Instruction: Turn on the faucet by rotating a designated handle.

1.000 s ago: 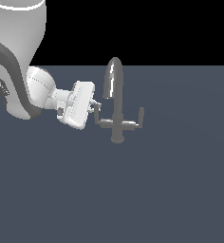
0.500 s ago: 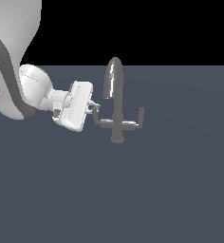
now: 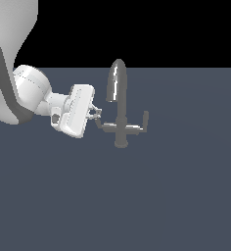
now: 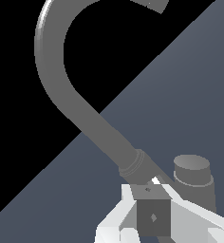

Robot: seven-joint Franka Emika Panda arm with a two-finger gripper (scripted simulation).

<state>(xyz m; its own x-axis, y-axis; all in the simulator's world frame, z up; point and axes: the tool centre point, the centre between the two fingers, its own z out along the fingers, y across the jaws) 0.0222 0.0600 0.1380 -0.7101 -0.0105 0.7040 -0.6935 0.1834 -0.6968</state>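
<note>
Arm has pulled back toward 9 o'clock over the last second, and the gripper (image 3: 95, 115) is still pressed against the handle (image 3: 106, 126) tip, so the lever looks to be swinging with it. The faucet (image 3: 118, 105) sits mid-scene: shiny grey metal, arched spout, round post (image 4: 193, 178), thin L-shaped levers. Gripper body's glossy white.

In the exterior view the gripper (image 3: 95, 115) was too small to show its finger gap, and it covered the tip of the handle (image 3: 106, 126). In the wrist view the arch of the faucet (image 4: 61, 90) ran past the frame edge, its mouth end still showing.
</note>
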